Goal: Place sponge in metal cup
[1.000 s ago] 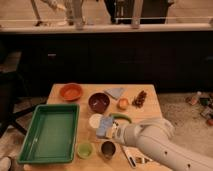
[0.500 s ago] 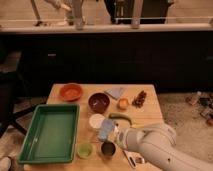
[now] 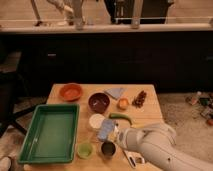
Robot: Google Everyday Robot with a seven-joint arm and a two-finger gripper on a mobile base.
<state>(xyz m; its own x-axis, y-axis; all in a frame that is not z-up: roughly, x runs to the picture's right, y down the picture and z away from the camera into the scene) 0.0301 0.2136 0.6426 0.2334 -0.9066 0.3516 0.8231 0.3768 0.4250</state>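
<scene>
The sponge (image 3: 106, 129), a pale blue-grey block, stands on end at the tip of my gripper (image 3: 116, 135), just above and behind the metal cup (image 3: 108, 148). The gripper reaches in from the lower right on the white arm and is shut on the sponge's right side. The metal cup is small and grey with a dark inside, and stands near the table's front edge. A light green cup (image 3: 84, 149) is to its left and a white cup (image 3: 95, 121) is behind it, touching the sponge's left edge.
A green tray (image 3: 50, 131) fills the table's left side. Behind are an orange bowl (image 3: 70, 91), a dark brown bowl (image 3: 98, 102), a blue-grey cloth (image 3: 115, 92), an orange fruit (image 3: 123, 103), a bunch of dark red grapes and a green pepper (image 3: 121, 118).
My arm has come a little further right and down. The sponge has dropped slightly towards the metal cup.
</scene>
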